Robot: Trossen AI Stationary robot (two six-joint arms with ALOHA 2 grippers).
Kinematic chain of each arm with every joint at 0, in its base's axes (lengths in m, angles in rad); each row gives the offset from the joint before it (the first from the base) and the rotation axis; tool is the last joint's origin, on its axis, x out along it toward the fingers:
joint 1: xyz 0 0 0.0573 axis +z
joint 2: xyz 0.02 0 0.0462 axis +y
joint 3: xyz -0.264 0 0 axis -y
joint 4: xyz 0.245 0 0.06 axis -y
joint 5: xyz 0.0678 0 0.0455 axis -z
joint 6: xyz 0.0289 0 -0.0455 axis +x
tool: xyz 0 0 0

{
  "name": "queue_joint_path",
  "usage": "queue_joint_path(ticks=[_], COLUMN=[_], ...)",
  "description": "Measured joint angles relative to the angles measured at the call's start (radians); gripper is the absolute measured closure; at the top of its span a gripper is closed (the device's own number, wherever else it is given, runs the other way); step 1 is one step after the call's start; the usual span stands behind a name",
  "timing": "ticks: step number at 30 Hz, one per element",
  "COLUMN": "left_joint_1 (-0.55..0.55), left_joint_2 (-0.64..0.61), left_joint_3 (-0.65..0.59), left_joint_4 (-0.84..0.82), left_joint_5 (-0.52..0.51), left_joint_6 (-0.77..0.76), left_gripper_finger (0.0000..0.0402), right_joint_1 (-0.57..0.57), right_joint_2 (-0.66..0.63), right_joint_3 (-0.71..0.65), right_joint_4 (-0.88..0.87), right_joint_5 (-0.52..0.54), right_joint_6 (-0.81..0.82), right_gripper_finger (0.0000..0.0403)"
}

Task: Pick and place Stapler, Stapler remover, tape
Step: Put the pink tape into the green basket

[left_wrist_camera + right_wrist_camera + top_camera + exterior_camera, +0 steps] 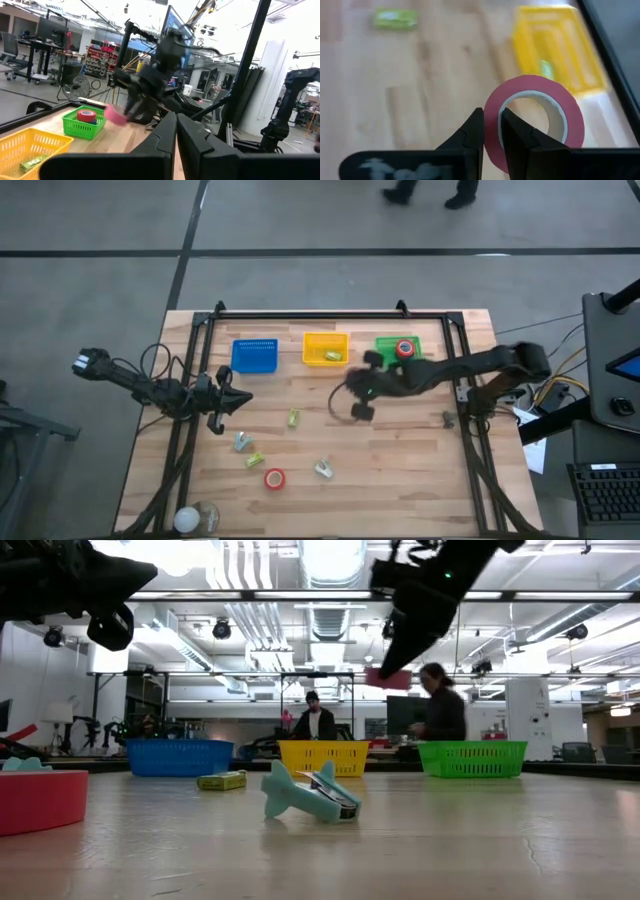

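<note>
My right gripper [491, 131]: pinched on a red tape roll [535, 112], held in the air. Beyond it: yellow basket [555, 47]. Left gripper [176, 135]: shut, empty.

Setting: robotics lab or workshop, large open hall. Evidence: exposed white ducts [250, 565] and strip lights on the ceiling; grey concrete floor [90, 300] around a wooden table [400, 480] fenced by a black metal frame [330, 314]. Low view: two people [440, 705] stand at benches behind the table. Left wrist view: a floor fan [76, 87], shelving with red parts bins [107, 52], a monitor [175, 25] on a stand, loose cables. A keyboard [605, 495] sits beside the table.
</note>
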Motion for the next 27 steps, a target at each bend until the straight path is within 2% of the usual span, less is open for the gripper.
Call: queue_joint_path(ticks=[8, 13, 19, 27], left_joint_1=[0.001, 0.0, 0.0, 0.0], left_joint_2=[0.0, 0.0, 0.0, 0.0], left_joint_3=[0.0, 0.0, 0.0, 0.0], left_joint_4=[-0.001, -0.001, -0.001, -0.002], left_joint_5=[0.0, 0.0, 0.0, 0.0], left_joint_6=[0.0, 0.0, 0.0, 0.0], left_gripper_finger=[0.0383, 0.0381, 0.0382, 0.038], right_joint_1=[-0.199, -0.329, -0.434, -0.457], right_joint_2=[-0.21, -0.278, -0.257, -0.167], right_joint_3=[-0.182, -0.26, -0.285, -0.286], right_joint_4=[0.007, 0.021, 0.076, 0.074], right_joint_5=[-0.013, -0.015, -0.085, -0.087], right_joint_6=[0.148, 0.212, 0.248, 0.252], right_gripper_finger=[0.0358, 0.0355, 0.0356, 0.0354])
